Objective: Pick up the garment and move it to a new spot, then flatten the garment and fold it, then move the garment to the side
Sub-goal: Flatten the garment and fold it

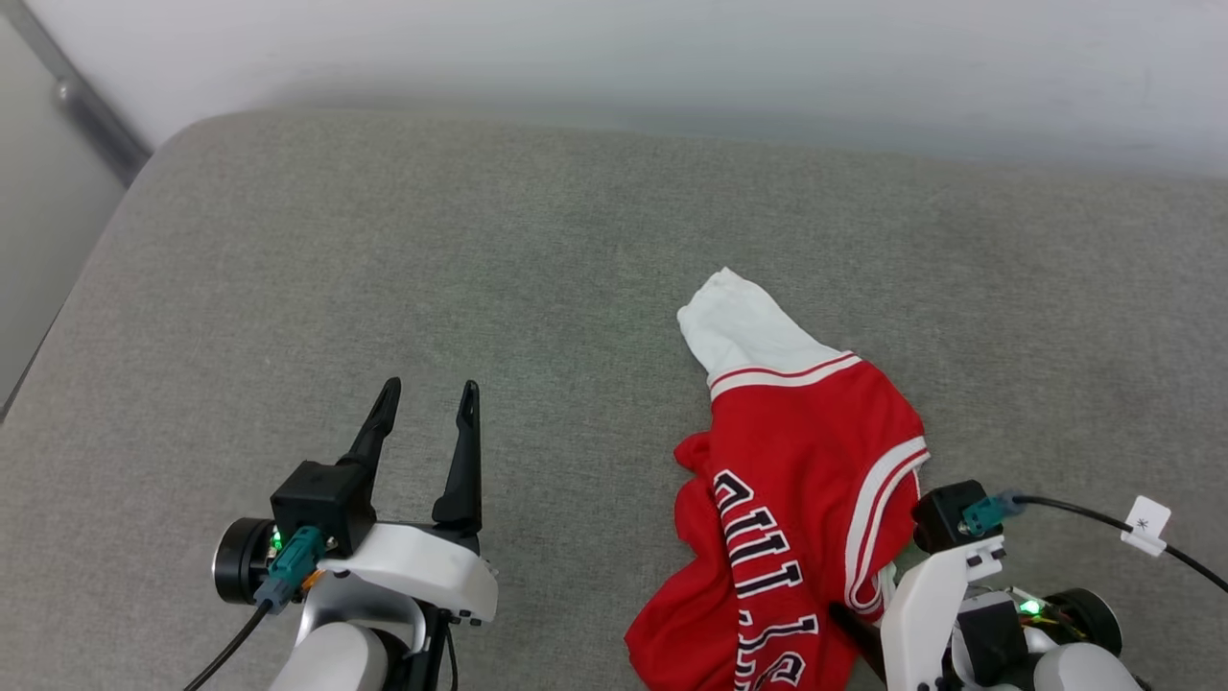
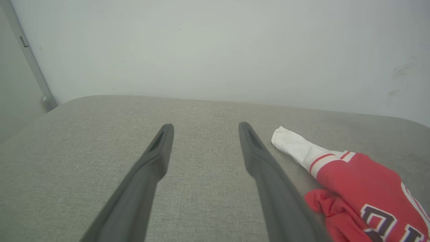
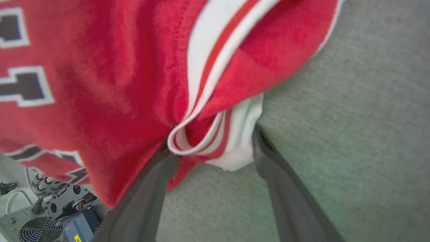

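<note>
Lying crumpled at about 4 o'clock in the head view, the garment [image 1: 806, 480] sits on the grey cushion [image 1: 384, 240], one white sleeve poking toward 11 o'clock. Right pincer [image 3: 211, 143] is spread wide at 5 o'clock, with striped trim and a white bit bunched between its fingers [image 3: 285, 188], one tucked under the red cloth. Left pincer [image 1: 430, 389] is open too, at 7 o'clock, well apart from it.

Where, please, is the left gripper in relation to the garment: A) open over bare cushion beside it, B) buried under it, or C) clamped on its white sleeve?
A: the left gripper stands open over the bare grey cushion, apart from the garment lying to its right.
</note>
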### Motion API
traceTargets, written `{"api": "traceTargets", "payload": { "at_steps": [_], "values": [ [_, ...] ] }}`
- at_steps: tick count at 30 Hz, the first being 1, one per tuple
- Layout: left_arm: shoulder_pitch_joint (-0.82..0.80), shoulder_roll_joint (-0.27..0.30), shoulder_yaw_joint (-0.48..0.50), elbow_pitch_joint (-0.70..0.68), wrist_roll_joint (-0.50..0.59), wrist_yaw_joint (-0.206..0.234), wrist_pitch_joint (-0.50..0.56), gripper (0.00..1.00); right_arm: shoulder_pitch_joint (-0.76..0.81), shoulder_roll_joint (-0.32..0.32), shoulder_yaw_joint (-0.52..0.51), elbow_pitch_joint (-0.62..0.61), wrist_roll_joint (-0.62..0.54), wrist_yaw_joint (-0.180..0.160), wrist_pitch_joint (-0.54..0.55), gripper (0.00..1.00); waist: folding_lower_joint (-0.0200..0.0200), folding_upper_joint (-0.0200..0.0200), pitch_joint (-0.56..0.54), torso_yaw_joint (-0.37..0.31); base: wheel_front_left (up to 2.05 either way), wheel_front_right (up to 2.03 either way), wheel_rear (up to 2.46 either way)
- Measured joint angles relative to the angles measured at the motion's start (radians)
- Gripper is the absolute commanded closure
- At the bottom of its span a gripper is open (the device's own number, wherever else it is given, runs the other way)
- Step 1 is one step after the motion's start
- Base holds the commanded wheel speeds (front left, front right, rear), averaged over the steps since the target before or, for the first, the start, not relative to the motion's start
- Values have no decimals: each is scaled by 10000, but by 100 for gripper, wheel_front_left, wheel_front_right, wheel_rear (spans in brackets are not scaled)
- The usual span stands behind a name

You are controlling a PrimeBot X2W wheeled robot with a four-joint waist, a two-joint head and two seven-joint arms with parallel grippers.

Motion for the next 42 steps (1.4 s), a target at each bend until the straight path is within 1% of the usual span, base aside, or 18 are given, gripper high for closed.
{"api": "traceTargets", "payload": {
  "at_steps": [2,3,4,5,9,14,17,20,23,25,26,27,28,31,34,36,39,42],
  "values": [
    [-4,4,8,71,-12,-8,-40,0,-111,4,67,213,194,0,44,0,0,0,75,77,0,0,0],
    [-4,8,15,107,-13,-8,-48,0,-156,-17,98,274,226,0,42,38,0,0,90,90,0,0,0],
    [-5,8,31,136,-23,-4,-79,0,-208,-54,134,311,245,2,38,95,0,1,88,78,0,0,0],
    [-4,8,33,159,-25,4,-88,0,-229,-71,167,311,278,4,-10,100,0,0,76,50,0,0,0],
    [0,-8,12,198,-46,23,-107,0,-395,-240,209,-77,136,10,-477,100,0,1,-28,-149,0,0,0],
    [12,-31,-25,207,-107,33,-140,0,-733,-497,-575,-1122,-353,2,-878,100,0,0,-199,-509,0,0,0],
    [24,-29,-52,224,-119,35,-144,0,-732,-495,-1569,-1473,-600,2,-1058,100,0,1,-290,-724,0,0,0],
    [27,-36,-119,240,-134,31,-142,0,-459,-313,-2867,-1400,-874,2,-1321,100,0,0,-354,-865,0,0,0],
    [29,-44,-151,263,-146,35,-132,0,10,176,-4149,-667,-855,6,-1718,100,-1,0,-378,-933,0,0,0],
    [32,-42,-180,268,-148,35,-128,0,303,309,-4752,102,-878,2,-2059,100,-1,0,-378,-940,0,0,0],
    [34,-42,-178,280,-159,35,-128,0,391,382,-4934,453,-836,2,-2228,67,-1,0,-380,-943,0,0,0],
    [36,-33,-167,290,-184,44,-130,0,412,504,-5053,769,-732,0,-2368,6,-1,0,-387,-960,0,0,0],
    [38,-23,-169,291,-190,46,-128,0,419,568,-5058,1007,-748,0,-2573,0,-1,0,-392,-980,0,0,0],
    [80,40,-163,311,-203,65,-98,0,354,692,-5124,1515,-642,0,-3432,0,-1,0,-400,-1027,0,0,0],
    [150,67,-171,316,-205,92,-86,0,229,750,-5112,1576,-671,0,-4445,0,-1,1,-487,-1060,0,0,0],
    [232,92,-180,345,-226,94,-81,0,255,777,-5074,1427,-861,0,-5056,0,-1,1,-592,-1069,0,0,0],
    [339,144,-167,362,-280,125,-73,0,474,794,-4899,953,-1122,0,-5691,0,-1,0,-809,-1089,0,0,0],
    [549,174,-157,345,-311,217,-25,0,775,832,-4742,343,-1296,0,-6113,0,-1,1,-1041,-1139,0,0,0]
  ]
}}
